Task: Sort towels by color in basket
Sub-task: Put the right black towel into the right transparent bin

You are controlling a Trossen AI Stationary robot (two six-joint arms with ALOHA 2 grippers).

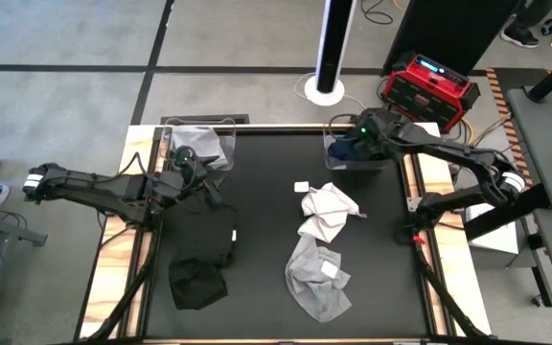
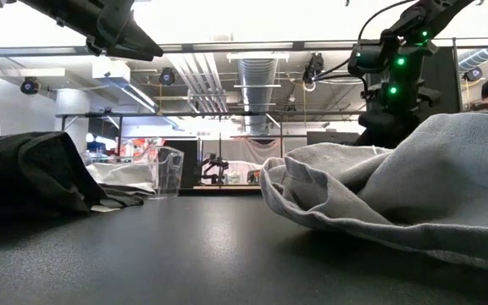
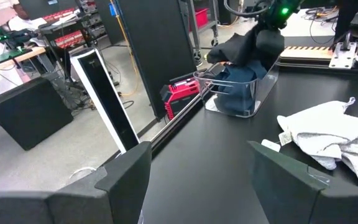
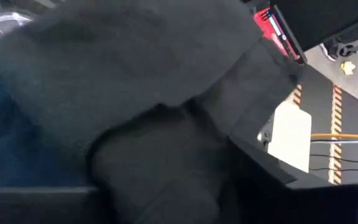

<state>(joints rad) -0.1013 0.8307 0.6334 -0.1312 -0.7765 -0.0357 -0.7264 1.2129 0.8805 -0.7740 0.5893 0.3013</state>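
My right gripper [image 1: 356, 141] hovers over the clear basket [image 1: 351, 158] at the table's far right and is shut on a black towel [image 3: 246, 48], which droops onto a navy blue towel [image 3: 236, 98] inside. My left gripper [image 3: 204, 186] is open above the table, near the far-left basket [image 1: 199, 142], which contains a light grey towel. Two black towels [image 1: 204, 240] [image 1: 197, 284] lie rumpled on the left of the table. White and light grey towels [image 1: 328, 204] [image 1: 318, 276] lie crumpled at its middle. My right gripper holds the black towel from above, fingers pointing down into the basket. The cloth [image 4: 154, 93] bunches over the fingers and hides where they grip. The towel hangs below the gripper, and its lower part [image 3: 232, 59] reaches inside the basket rim above the navy towel.
A small white tag [image 1: 302, 186] lies loose on the dark mat. Wooden strips run along the table's left and right edges. A red device [image 1: 429, 84] and a white post [image 1: 332, 48] stand on the floor beyond the far edge. Bare mat lies between the two baskets.
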